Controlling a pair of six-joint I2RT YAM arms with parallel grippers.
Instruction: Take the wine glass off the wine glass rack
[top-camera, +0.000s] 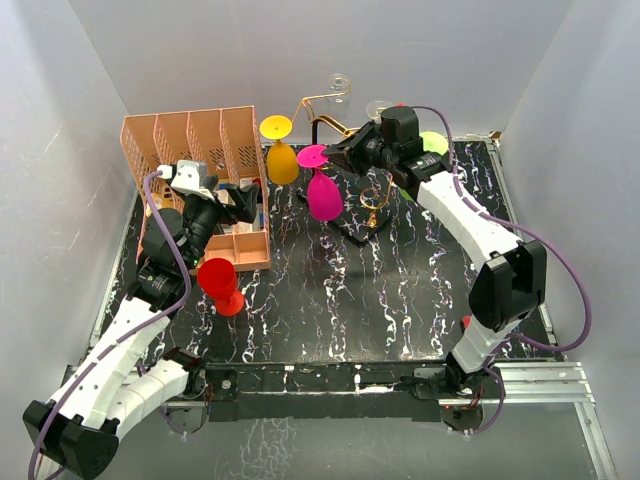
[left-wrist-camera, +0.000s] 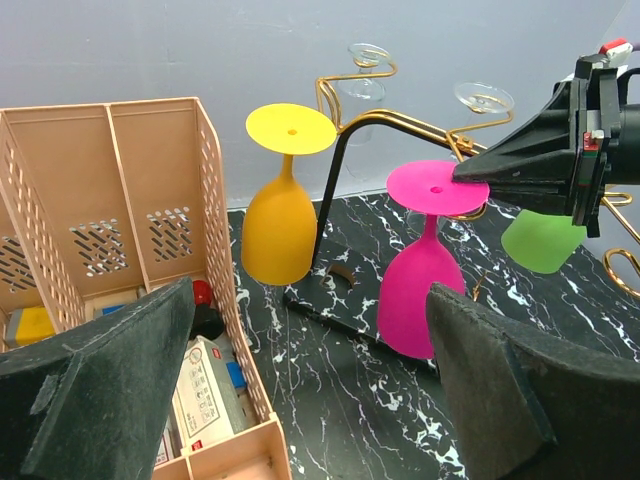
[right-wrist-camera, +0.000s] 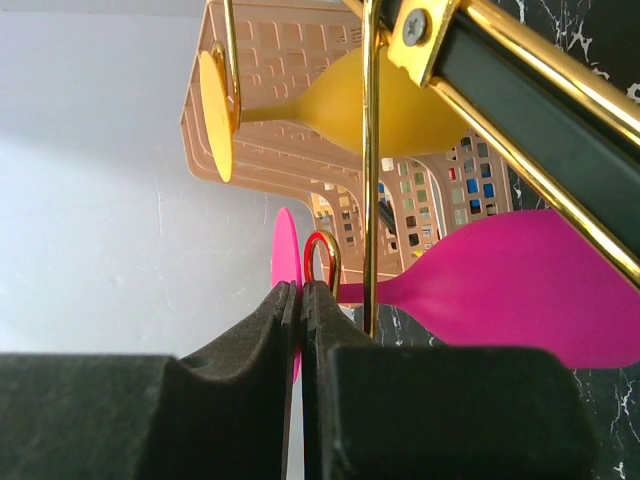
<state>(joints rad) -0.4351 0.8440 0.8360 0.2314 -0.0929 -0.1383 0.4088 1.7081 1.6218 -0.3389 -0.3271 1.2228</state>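
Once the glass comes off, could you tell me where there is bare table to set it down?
The widest bare patch of marbled tabletop lies front-centre, between the red glass and the right arm. The back is crowded: peach organiser, wine glass rack, yellow glass, and the magenta glass in the right gripper.

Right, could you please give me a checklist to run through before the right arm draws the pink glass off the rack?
1. Right fingers shut on the pink glass's foot: ok.
2. Pink glass hanging from the rack, not yet lifted off: ok.
3. Yellow glass apart from the pink one: ok.
4. Left fingers open, empty, away from the rack: ok.
5. Green glass clear of the right fingers: cannot tell, it sits right behind them.
6. Red glass standing on the table, away from the rack: ok.
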